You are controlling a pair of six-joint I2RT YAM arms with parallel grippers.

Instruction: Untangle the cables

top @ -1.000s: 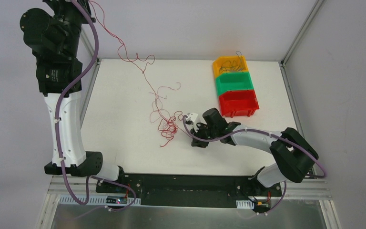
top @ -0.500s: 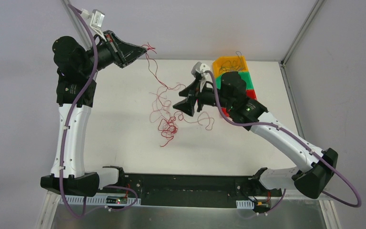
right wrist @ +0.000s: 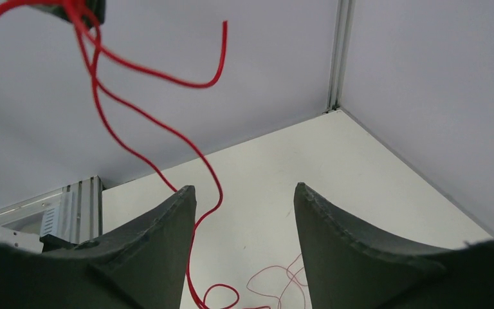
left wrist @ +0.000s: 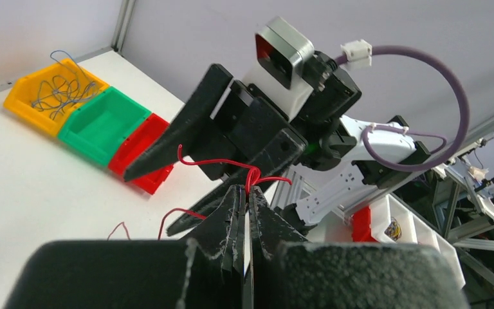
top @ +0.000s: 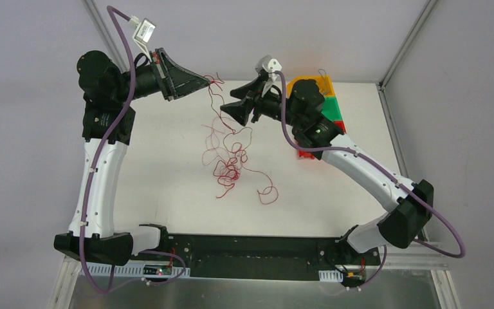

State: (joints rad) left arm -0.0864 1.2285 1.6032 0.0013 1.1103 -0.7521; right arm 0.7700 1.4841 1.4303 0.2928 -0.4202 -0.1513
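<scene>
The left tool (top: 207, 81) is raised at the upper left of the overhead view and is clenched on the cables (top: 228, 168). In the left wrist view the left tool (left wrist: 247, 194) has its two fingers pressed together, with red strands pinched at the tips. From there the thin red cables hang down to the white counter (top: 161, 135) and gather in a loose, curly tangle near the middle of it, with one loop trailing off to the lower right. The right tool (top: 226, 104) is up in the air just right of the left one, pointing toward it, and is released with its jaws apart. In its own wrist view a red strand (right wrist: 135, 109) drops along the inner edge of the finger on the left of the frame; contact cannot be told. At the upper right of the counter a yellow bin (top: 325, 84), a green bin (top: 332, 104) and a red bin (top: 307, 152) sit in a touching row. Thin dark wires lie in the yellow one.
</scene>
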